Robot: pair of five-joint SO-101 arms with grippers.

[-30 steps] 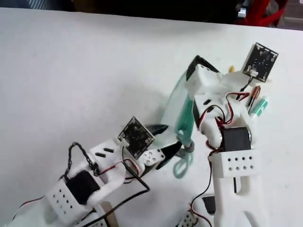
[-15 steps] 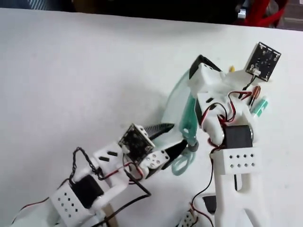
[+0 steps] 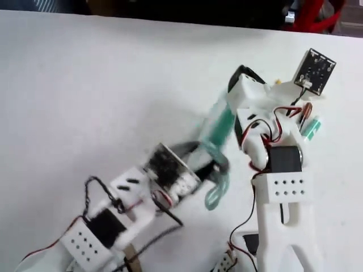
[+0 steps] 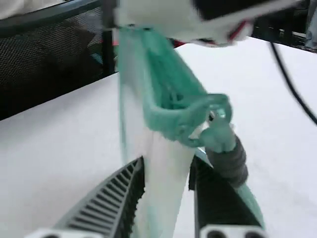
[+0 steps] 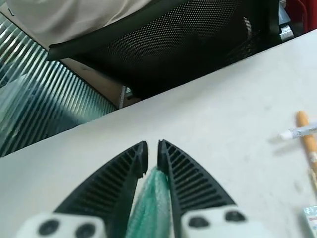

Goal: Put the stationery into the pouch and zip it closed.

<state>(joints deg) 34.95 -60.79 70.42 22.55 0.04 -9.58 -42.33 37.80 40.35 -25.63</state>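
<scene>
A translucent teal pouch [image 3: 220,127] hangs stretched between my two grippers above the white table. My right gripper [image 3: 237,79] is shut on its far edge, and in the right wrist view teal plastic [image 5: 152,201] is pinched just behind the fingertips of the right gripper [image 5: 152,146]. My left gripper [image 3: 209,161] is open around the pouch's near end. In the left wrist view the pouch [image 4: 163,193] fills the gap of the left gripper [image 4: 166,171], beside its teal loop with a grey zip pull [image 4: 227,159]. Pens [image 3: 309,120] lie on the table beyond the right arm.
An orange pencil [image 5: 308,141] and a white pen [image 5: 296,132] lie to the side of the right gripper. A black mesh chair [image 5: 188,44] stands past the table's far edge [image 3: 170,22]. The table's left half is bare white surface.
My left gripper has shifted a little at the pouch's near end and is still open. The pouch's lower end and loop shifted with it. The right arm has barely moved.
</scene>
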